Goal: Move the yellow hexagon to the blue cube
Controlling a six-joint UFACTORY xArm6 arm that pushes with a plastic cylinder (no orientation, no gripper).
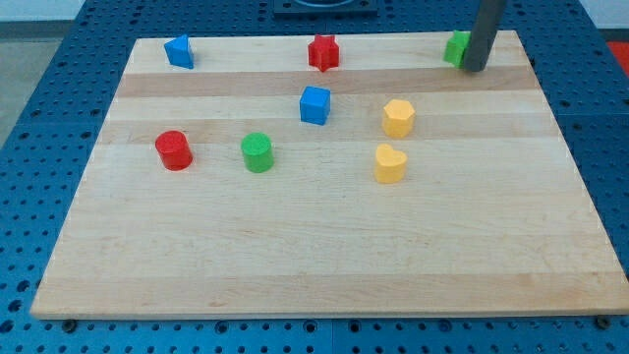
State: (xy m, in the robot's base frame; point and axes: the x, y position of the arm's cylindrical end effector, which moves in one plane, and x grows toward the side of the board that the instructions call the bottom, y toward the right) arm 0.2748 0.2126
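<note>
The yellow hexagon [398, 117] lies right of the board's middle. The blue cube [314, 104] sits to its left, about a block's width away. My tip [474, 68] rests at the view's top right, well above and right of the hexagon and touching or just beside a green block [455, 47] whose shape is partly hidden by the rod.
A yellow heart-shaped block [389, 163] lies just below the hexagon. A green cylinder [257, 152] and a red cylinder [174, 149] sit at the left. A red star-like block [323, 52] and a blue block [179, 50] stand along the wooden board's [324, 265] top edge.
</note>
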